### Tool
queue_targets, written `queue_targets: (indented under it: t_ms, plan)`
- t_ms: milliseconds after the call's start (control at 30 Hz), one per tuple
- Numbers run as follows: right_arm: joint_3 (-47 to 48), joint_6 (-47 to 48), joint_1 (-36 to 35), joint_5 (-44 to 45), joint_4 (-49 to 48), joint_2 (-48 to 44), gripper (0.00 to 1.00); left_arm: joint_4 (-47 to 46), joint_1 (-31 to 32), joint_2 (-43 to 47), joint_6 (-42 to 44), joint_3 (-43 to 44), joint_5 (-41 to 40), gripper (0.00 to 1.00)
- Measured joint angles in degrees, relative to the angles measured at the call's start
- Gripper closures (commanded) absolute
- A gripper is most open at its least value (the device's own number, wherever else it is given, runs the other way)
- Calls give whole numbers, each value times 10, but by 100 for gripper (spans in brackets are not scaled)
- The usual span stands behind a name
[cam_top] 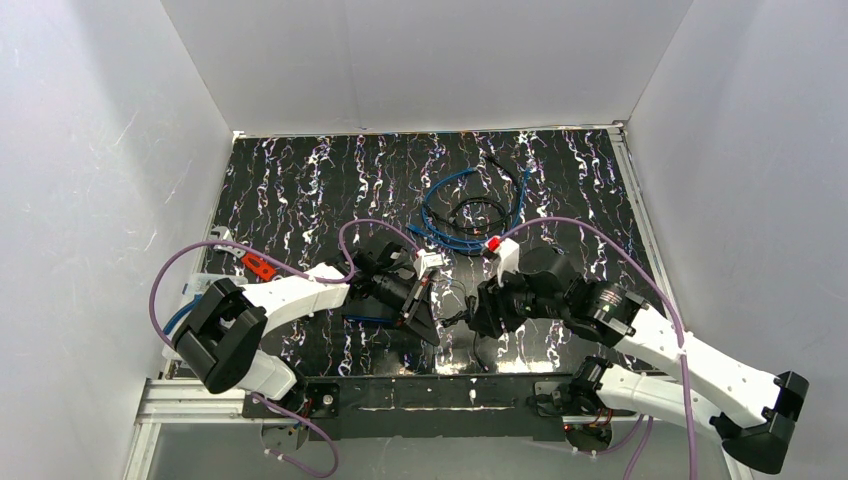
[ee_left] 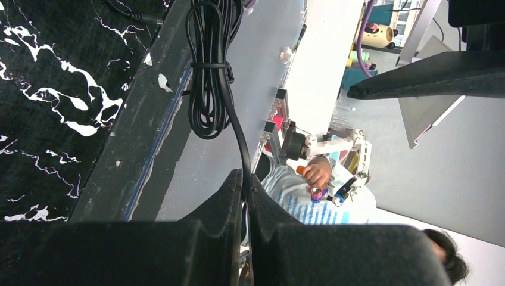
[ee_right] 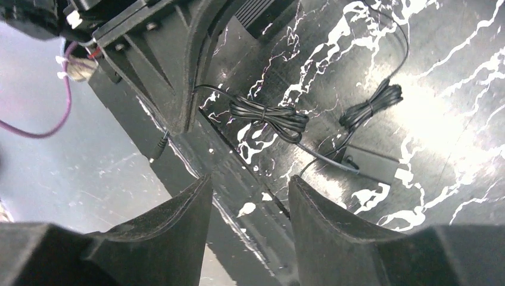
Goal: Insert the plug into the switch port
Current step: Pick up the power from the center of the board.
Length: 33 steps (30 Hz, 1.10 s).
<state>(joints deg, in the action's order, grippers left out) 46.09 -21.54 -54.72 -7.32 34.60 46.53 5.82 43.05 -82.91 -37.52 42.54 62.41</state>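
Here, the left gripper is clenched on the black cable, just behind what seems to be the plug, which hangs free near the table's front edge. The right gripper stands parted and empty. Insertion is not yet made, and the switch port cannot be made out.

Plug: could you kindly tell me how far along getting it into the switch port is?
Done: the left gripper is shut on the black cable, with the plug sticking out just past it. In hand: the right gripper stands open and empty, facing that plug. Left: the plug is in no port, and I cannot make out the switch port here.
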Motion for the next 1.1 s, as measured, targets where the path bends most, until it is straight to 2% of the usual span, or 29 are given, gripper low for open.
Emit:
queue_targets:
  t_ms: [400, 633, 867, 1100]
  plan:
    - [-20, 269, -28, -71, -124, 10, 42, 0, 2, 4, 0, 0, 28, 100]
    - [-24, 412, -36, -102, -154, 36, 42, 0, 2, 16, 0, 0, 43, 100]
    - [-25, 486, -39, -127, -172, 67, 47, 1, 2, 21, 0, -2, 56, 100]
    - [-25, 505, -50, -154, -185, 102, 53, 5, 2, 21, 6, -6, 62, 100]
